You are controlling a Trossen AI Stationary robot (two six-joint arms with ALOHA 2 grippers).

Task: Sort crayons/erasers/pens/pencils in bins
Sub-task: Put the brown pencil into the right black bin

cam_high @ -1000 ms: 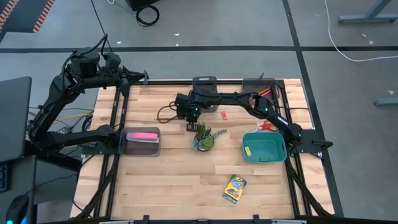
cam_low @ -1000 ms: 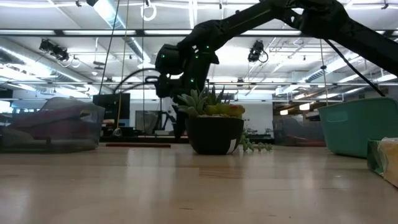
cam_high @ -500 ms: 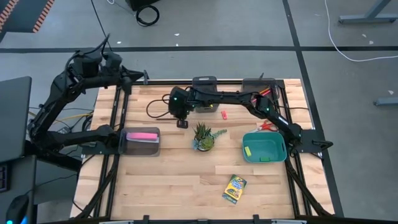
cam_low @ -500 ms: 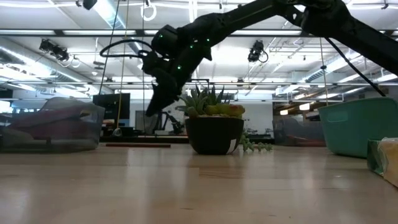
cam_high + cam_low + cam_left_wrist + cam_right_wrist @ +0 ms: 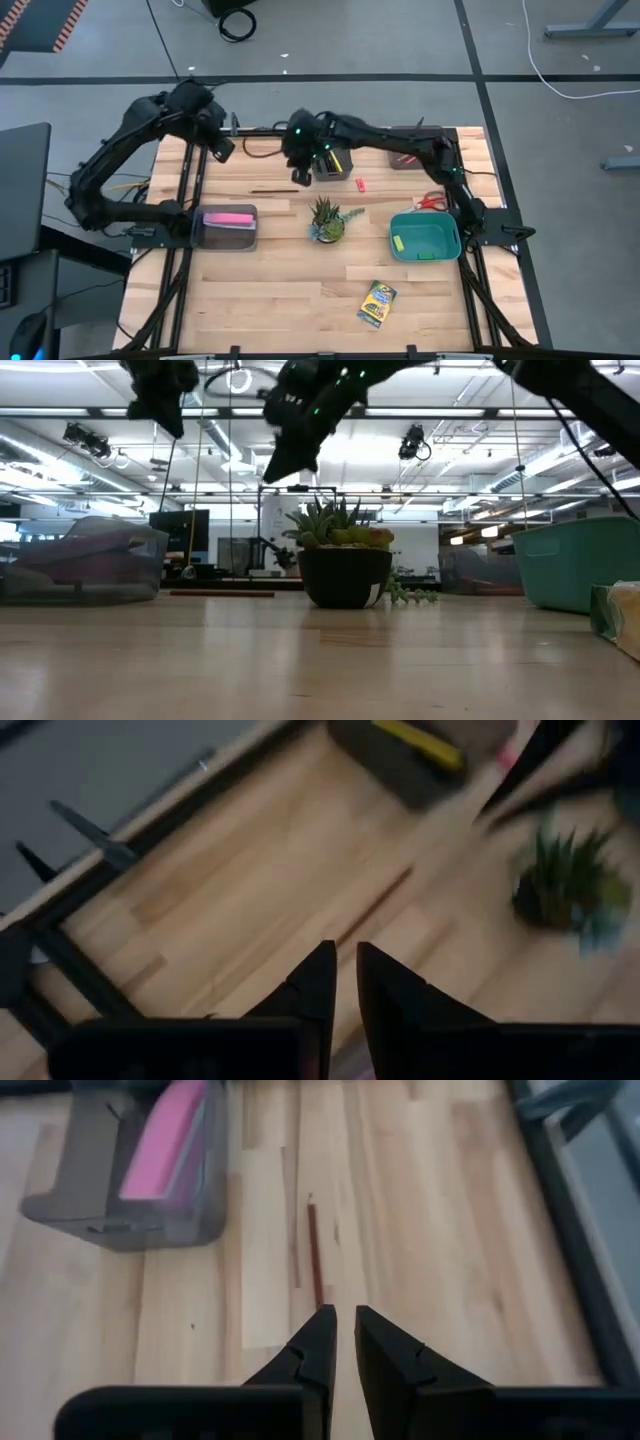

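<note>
Right gripper (image 5: 298, 175) seen lifted off the counter (image 5: 250, 290) and swung from beside the plant (image 5: 326, 218) to beyond and left of it, fingers parted by a narrow slit, nothing pinched. Left gripper (image 5: 220, 148) brought in farther left of the plant, likewise slightly parted, empty. Judged a fresh pick just beginning. Found the thin reddish pencil (image 5: 272, 187) flat, unsorted, left of the plant, long axis crosswise, one end toward the plant.

Pale planked wood table (image 5: 290, 290) — smooth, faintly sheened; translucent grey plastic bin (image 5: 130, 1200); teal plastic bin (image 5: 425, 240) — glossy.
</note>
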